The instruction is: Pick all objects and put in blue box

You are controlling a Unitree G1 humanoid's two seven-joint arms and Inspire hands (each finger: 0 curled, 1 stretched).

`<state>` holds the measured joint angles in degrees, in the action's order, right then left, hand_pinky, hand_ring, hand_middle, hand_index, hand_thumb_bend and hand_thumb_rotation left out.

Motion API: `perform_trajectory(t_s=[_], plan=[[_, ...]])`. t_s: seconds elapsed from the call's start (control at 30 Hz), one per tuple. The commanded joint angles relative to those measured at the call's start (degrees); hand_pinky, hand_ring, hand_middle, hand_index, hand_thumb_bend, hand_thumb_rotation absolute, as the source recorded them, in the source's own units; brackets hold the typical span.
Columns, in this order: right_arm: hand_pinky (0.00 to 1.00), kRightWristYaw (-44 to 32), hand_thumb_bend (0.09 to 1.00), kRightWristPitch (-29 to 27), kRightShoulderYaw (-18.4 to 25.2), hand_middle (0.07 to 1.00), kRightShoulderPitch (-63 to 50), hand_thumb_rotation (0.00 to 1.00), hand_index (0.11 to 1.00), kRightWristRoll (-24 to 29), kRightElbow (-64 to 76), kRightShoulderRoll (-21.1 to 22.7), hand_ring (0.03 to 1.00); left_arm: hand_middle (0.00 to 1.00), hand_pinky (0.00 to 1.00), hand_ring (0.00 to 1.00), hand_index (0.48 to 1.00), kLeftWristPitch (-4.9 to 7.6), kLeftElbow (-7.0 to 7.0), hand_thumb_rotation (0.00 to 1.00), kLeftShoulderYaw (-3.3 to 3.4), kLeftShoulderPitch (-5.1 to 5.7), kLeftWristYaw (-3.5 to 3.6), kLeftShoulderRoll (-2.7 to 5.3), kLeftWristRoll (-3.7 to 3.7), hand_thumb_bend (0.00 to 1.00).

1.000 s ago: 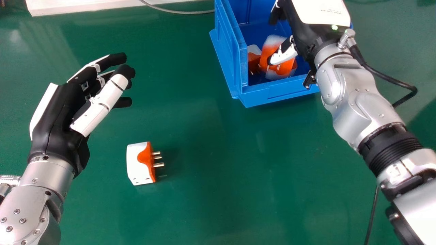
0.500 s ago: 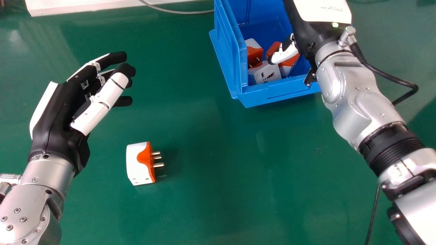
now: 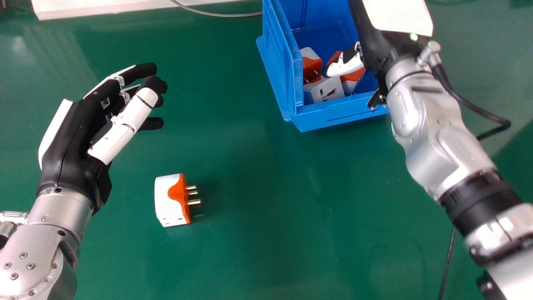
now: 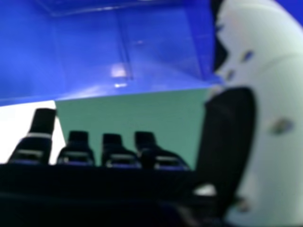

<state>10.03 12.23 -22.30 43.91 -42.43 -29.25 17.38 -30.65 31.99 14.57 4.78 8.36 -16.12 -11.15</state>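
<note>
Adapter (image 3: pixel 170 200) and blue box (image 3: pixel 329 115) flank open room.

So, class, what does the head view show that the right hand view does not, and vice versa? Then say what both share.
Head view: the black-and-white left hand, a white-and-orange plug adapter with metal prongs lying loose, and more such adapters inside a blue plastic box. Right hand view: the black fingertips of the right hand. Both: that box, the green tabletop and the right hand's thumb.
</note>
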Motion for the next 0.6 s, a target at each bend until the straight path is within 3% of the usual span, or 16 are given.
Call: perform_trajectory(t_s=[0.0,0.33,0.57], plan=[[0.86,0.6,0.650,0.6,1.6,1.000,-1.9,0.00,0.957,0.0,5.8,1.0,0.984,0.77,0.71,0.79,0.800,1.11,0.76,0.55,0.16,-0.21,-0.29,0.19,0.09,0.53],[0.87,2.8,0.619,1.5,5.3,1.000,-18.9,0.04,0.955,-2.0,29.1,0.5,0.992,0.78,0.72,0.80,0.805,1.39,0.52,0.55,0.65,-0.02,0.06,0.11,-0.26,0.53],[0.88,4.8,0.605,-2.3,5.2,1.000,-31.6,0.07,0.949,-2.6,43.0,-0.6,0.993,0.78,0.72,0.79,0.804,1.60,0.80,0.55,0.73,0.26,0.15,0.16,-0.21,0.53]])
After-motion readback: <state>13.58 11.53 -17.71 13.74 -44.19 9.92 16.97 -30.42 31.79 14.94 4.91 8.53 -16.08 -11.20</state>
